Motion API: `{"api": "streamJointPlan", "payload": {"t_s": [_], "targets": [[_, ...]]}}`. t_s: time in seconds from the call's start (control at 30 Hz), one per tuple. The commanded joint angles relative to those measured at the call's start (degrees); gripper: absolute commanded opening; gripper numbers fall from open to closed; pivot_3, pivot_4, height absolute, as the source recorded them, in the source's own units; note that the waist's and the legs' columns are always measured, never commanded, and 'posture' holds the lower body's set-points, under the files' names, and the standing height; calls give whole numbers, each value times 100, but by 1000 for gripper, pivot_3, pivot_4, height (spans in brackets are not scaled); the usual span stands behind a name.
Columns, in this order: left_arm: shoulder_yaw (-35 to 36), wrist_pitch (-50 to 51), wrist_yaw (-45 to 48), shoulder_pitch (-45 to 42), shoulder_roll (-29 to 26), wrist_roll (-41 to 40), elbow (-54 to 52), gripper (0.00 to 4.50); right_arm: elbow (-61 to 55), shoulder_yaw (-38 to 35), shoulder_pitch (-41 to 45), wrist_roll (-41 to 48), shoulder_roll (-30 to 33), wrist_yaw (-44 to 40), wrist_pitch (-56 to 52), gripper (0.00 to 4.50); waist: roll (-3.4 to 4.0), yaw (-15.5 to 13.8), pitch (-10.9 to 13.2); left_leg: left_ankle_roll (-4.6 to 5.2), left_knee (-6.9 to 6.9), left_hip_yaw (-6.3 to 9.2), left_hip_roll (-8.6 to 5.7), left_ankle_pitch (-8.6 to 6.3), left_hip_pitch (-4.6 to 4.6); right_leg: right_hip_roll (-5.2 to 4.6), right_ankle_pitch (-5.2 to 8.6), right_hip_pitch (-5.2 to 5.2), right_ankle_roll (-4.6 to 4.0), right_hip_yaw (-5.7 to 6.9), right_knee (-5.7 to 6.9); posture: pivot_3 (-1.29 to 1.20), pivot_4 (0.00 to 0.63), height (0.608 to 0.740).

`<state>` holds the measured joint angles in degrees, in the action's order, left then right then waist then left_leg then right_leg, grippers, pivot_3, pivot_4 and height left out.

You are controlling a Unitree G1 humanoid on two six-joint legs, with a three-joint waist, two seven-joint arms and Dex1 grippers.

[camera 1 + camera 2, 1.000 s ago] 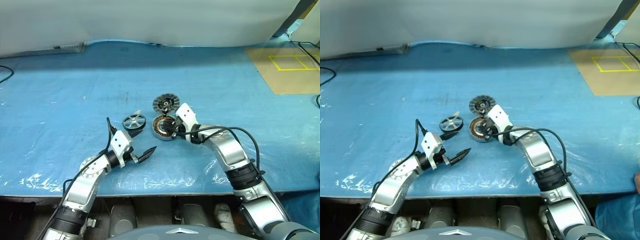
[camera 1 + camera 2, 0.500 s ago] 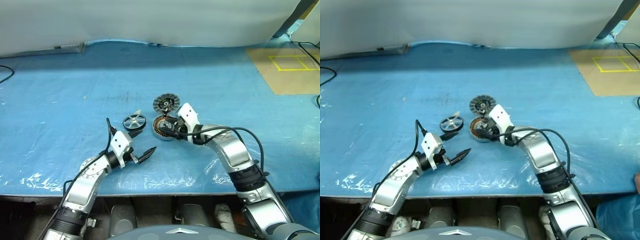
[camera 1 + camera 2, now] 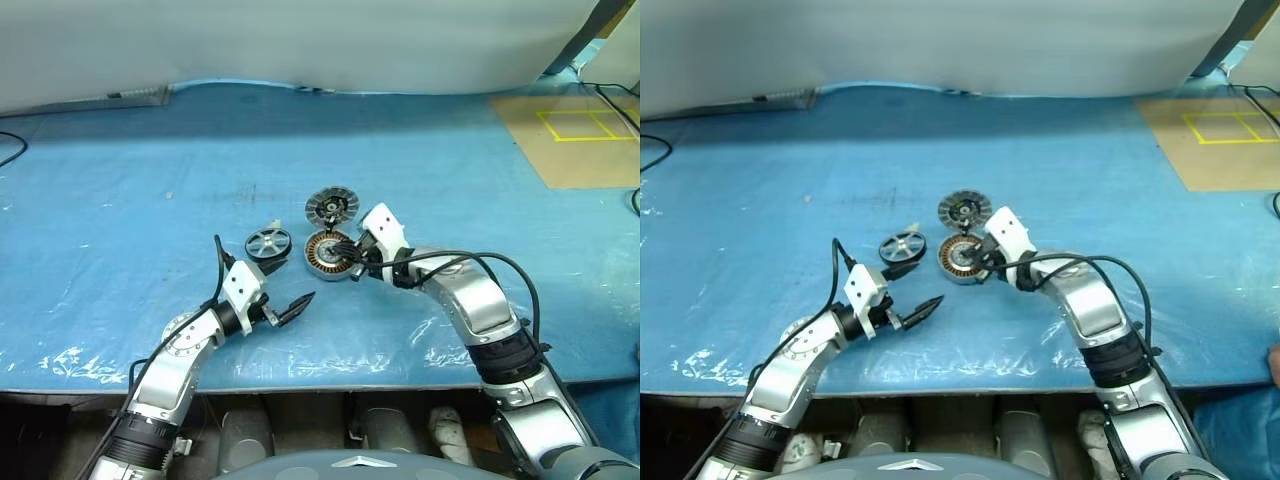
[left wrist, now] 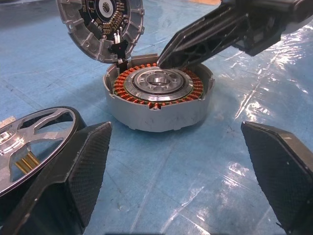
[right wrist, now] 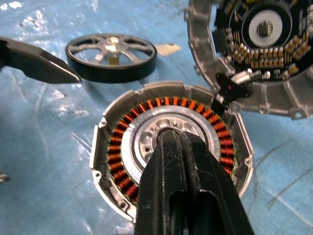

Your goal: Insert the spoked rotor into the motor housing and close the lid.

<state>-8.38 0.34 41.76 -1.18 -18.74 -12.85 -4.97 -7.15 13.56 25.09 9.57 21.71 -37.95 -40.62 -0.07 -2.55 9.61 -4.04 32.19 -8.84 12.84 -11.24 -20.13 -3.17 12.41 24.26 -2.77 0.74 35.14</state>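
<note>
Spoked rotor (image 3: pixel 268 243) flat on bench (image 3: pixel 120 200) just left of motor housing (image 3: pixel 328 253), ungripped; right pincer (image 5: pixel 168 139) closed over housing centre, left pincer (image 3: pixel 284 292) open nearby; risk: nudging housing, hinged lid (image 3: pixel 332 207) dropping early.

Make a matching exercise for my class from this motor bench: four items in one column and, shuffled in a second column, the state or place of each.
Items:
1. spoked rotor
2. motor housing
3. lid
4. left gripper

States:
A. swung open, hinged at the housing's far edge
B. open, holding nothing
C. flat on the blue sheet, beside the housing
D. copper windings bared, right gripper shut over its centre

Pairs: 1-C, 2-D, 3-A, 4-B
</note>
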Motion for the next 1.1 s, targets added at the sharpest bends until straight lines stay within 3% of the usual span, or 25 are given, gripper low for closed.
{"api": "streamJointPlan", "payload": {"t_s": [0.03, 0.67, 1.1], "targets": [[33, -63, 12, 17, -6, -60, -152, 4500, 36, 19, 184, -38, -43, -2, 189, 13, 0, 0, 0, 0, 0, 0, 0, 0, 0, 0, 0, 0, 0, 0, 0, 0, 150, 740], [49, -79, -4, 44, -46, -21, -160, 4500, 38, 201, 185, 0, -45, -283, 298, 13, 0, 1, 0, 0, 1, 0, 1, 0, 1, 0, 0, 0, 0, 0, 3, 0, 150, 740], [50, -91, 8, 13, -48, -28, -147, 4500, 409, 213, 337, -167, -302, -46, 484, 13, 0, 0, 0, 0, 4, 0, 0, 0, 1, 0, 0, 0, 0, 0, 7, 0, 150, 740]]}}
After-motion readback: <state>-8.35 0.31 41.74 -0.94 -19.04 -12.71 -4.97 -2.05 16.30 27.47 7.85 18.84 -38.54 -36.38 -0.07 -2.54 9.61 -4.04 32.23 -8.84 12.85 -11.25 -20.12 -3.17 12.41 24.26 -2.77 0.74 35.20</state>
